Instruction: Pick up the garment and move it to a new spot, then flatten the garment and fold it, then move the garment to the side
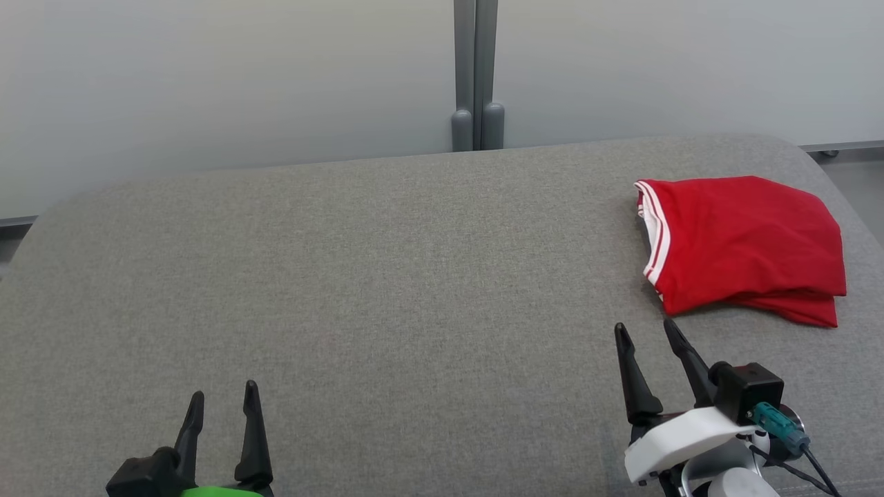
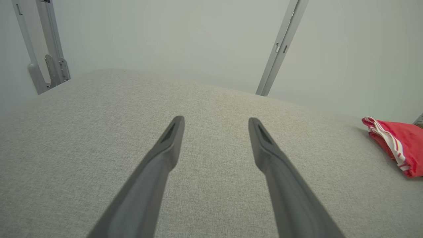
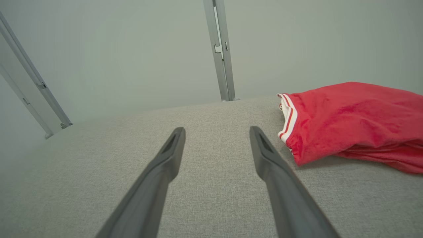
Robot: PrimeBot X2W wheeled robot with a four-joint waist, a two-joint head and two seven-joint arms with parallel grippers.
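The garment is red with a white-and-red striped band, folded into a compact bundle at the far right of the grey padded surface. It also appears in the right wrist view as the garment and at the right edge of the left wrist view as the garment. My right gripper stands open just in front of its near left corner, apart from it, nothing between the fingers. My left gripper is open at the lower left, far from the cloth, holding nothing.
The grey surface has rounded far corners and ends close behind the garment on the right. A pale wall with a grey vertical post stands behind it. Floor shows past the right edge.
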